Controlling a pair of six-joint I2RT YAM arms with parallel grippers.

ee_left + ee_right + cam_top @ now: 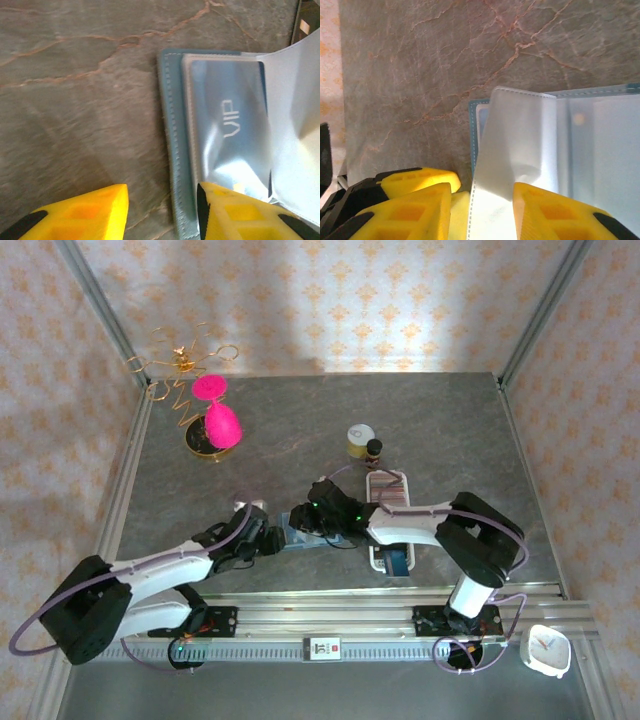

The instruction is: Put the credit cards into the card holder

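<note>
The teal card holder [298, 537] lies open on the table between my two grippers. In the left wrist view its stitched teal edge [172, 125] runs up the middle, and a blue credit card marked VIP [230, 125] sits inside a clear sleeve. My left gripper [162, 189] [272, 536] is open, astride that edge, its right finger [240, 215] over the sleeve. A clear sleeve leaf [515, 145] of the holder [474, 130] stands raised between the fingers of my right gripper [482, 189] [306, 521], which are apart. The leaf leans on the right finger [555, 215]. More credit cards [388, 490] stand in a white slotted tray.
The white tray [377, 540] lies under my right forearm, with a blue card [398, 560] at its near end. A small jar [359, 439] and dark bottle [374, 448] stand behind it. A pink goblet and gold wire piece [182, 362] occupy the far left.
</note>
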